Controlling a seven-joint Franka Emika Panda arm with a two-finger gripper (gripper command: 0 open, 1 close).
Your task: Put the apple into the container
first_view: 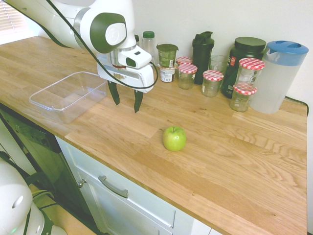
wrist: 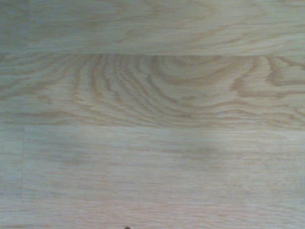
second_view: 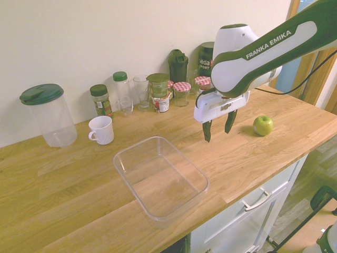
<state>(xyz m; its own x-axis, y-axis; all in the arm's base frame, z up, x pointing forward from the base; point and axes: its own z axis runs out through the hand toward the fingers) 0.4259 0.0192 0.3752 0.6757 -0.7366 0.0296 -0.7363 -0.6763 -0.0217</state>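
Observation:
A small bright green apple (first_view: 174,138) (second_view: 263,125) rests on the wooden counter (first_view: 230,156) near its front edge. The container (first_view: 68,95) (second_view: 159,176), a shallow clear plastic tub, stands empty on the counter at the arm's side. My gripper (first_view: 126,102) (second_view: 218,129) hangs open above the bare wood between the two, fingers pointing down, nothing between them. It is closer to the tub than to the apple and touches neither. The wrist view holds only wood grain (wrist: 152,114).
Along the wall stand glass jars with red-checked lids (first_view: 212,82), a dark shaker bottle (first_view: 202,49), a black tub (first_view: 243,58) and a white pitcher with a blue lid (first_view: 279,76). A white mug (second_view: 101,129) and a clear lidded canister (second_view: 46,115) stand beyond the container.

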